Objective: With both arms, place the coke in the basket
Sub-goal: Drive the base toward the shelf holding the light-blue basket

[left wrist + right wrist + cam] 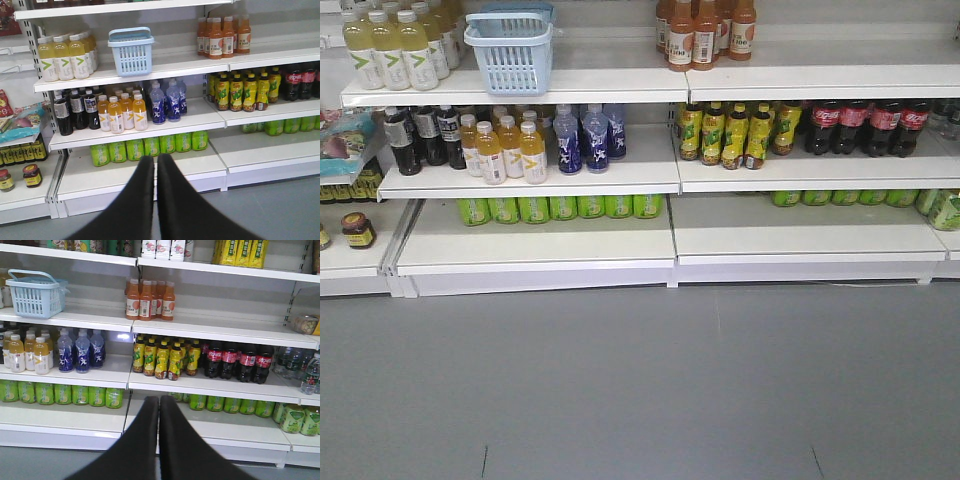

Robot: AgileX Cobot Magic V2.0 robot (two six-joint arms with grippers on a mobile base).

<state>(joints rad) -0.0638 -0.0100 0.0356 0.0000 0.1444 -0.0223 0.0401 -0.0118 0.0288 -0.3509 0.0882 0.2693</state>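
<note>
Across the far side of the scene runs the white shelving [620,85]. On one of its upper tiers, at the left, stands the basket [508,55], handles up. On the tier below, at the right, the coke [235,360] stands in a row of upright bottles, long axis vertical, red labels facing me. My right gripper [159,401] has its fingers pressed together and holds nothing. The coke lies far ahead, above and right of its tips. My left gripper [155,160] is likewise closed and empty, and points nearer the basket. Judgement: the right gripper is nearer the coke.
</note>
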